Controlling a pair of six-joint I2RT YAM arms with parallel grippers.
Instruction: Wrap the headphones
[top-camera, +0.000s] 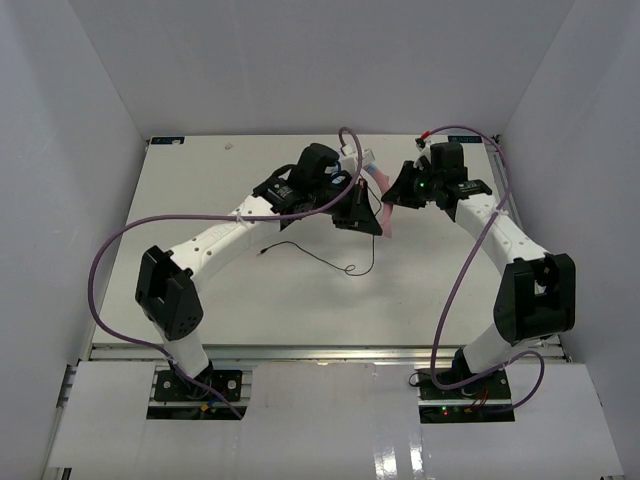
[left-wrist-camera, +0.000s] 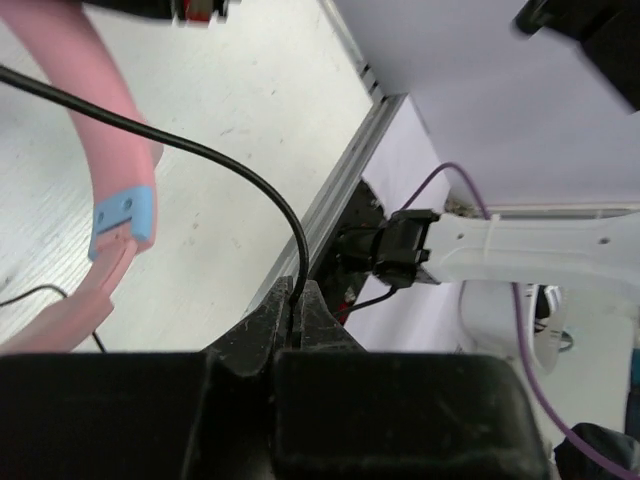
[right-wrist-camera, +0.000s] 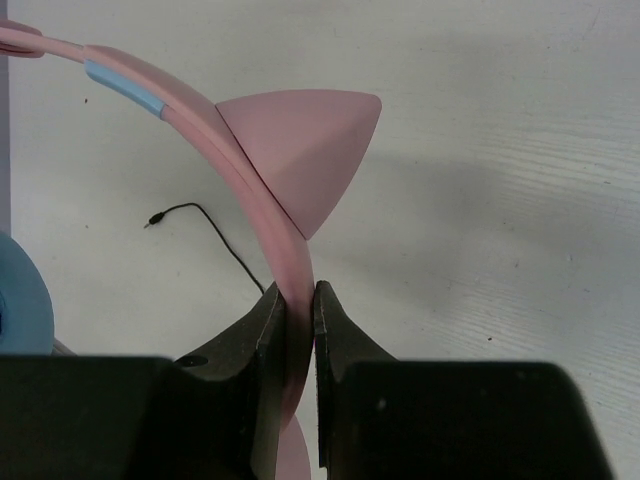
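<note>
White worktop (top-camera: 300, 310) fills mid-frame, boxed by pale grey walls (top-camera: 80, 100). The left tool (left-wrist-camera: 296, 300) pinches the black cord (left-wrist-camera: 200, 150); the right tool (right-wrist-camera: 298, 300) clamps the pink headband (right-wrist-camera: 262, 212).

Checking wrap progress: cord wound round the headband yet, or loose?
Loose: the cord trails over the table to its plug; no turns visible on the headband.

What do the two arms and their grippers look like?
The left arm and right arm have white links with black joint housings. A thick purple cable runs along each. The left gripper and right gripper are black, with tapered fingers.
</note>
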